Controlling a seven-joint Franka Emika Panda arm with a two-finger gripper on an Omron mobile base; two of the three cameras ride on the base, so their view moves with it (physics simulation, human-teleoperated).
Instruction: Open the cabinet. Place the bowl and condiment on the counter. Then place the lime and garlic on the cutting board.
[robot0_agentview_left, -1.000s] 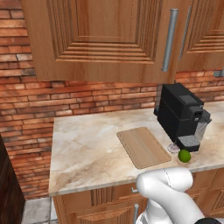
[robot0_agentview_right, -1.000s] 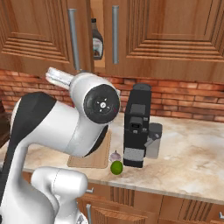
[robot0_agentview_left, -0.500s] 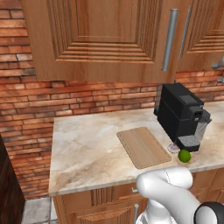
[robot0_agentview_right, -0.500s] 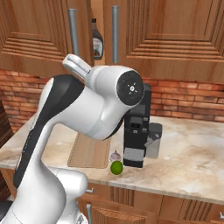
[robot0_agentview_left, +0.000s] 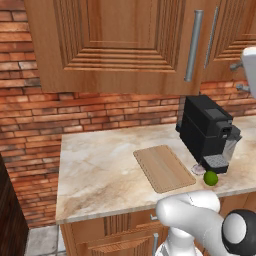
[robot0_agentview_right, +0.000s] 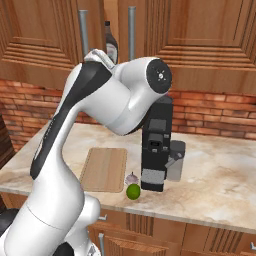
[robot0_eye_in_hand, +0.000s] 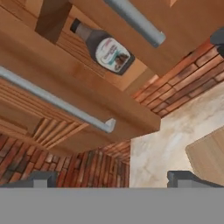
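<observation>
Now I am looking up along my gripper (robot0_eye_in_hand: 112, 178), its two dark fingertips standing spread wide with nothing between them, toward the cabinet (robot0_agentview_left: 125, 45). Its warm brown raised-panel doors are standing slightly apart, and through the gap the condiment (robot0_eye_in_hand: 105, 48) is showing: a dark brown bottle with a black cap and a pale round label, upright on the shelf, its long axis vertical with the cap pointing up; in my hand view it lies slanted, cap toward the upper left. Long grey metal bar handles (robot0_agentview_right: 132, 32) are running vertically beside the gap. Below, on the beige veined counter (robot0_agentview_left: 100, 170), the light-wood cutting board (robot0_agentview_left: 164, 168) is lying flat, rounded at its corners, its long axis running away from the counter's front edge. The round green lime (robot0_agentview_right: 133, 191) and the small whitish garlic (robot0_agentview_right: 131, 178) are sitting just beside a black coffee machine (robot0_agentview_right: 157, 145), off the board. Compared with a second ago, my arm is reaching higher and further right, toward the doors
</observation>
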